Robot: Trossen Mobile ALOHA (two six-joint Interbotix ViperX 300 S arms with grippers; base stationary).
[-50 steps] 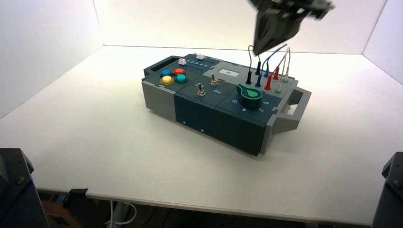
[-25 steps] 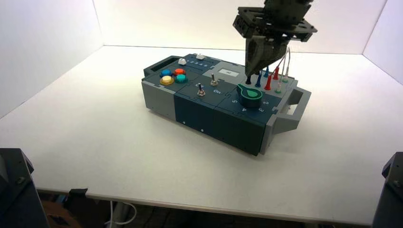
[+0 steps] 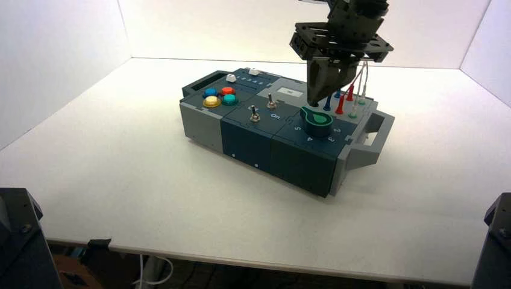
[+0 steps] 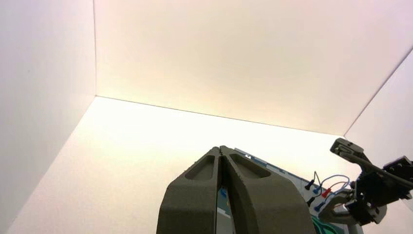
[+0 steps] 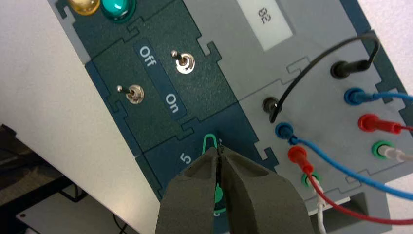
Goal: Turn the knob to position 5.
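Observation:
The green teardrop knob [image 3: 317,120] sits on the dark blue panel near the box's right end. Its pointed tip [image 5: 209,141] aims toward the toggle switches, a little past the white numeral 5 [image 5: 185,158]. My right gripper [image 3: 313,102] hangs shut just above the knob's tip, fingers pressed together with nothing between them. In the right wrist view the right gripper [image 5: 219,148] covers most of the knob. My left gripper [image 4: 220,148] is shut and stays far back from the box, seen only in its own wrist view.
Two metal toggle switches [image 5: 185,63] flank an Off/On label. Black, blue, red and green plugs with wires [image 3: 346,96] stand just behind the knob. Coloured push buttons [image 3: 219,97] sit at the box's left end. A grey handle [image 3: 369,141] sticks out on the right.
My right gripper has come down from high above the wires and moved slightly left, and now stands close over the knob's tip. The knob and box have not moved.

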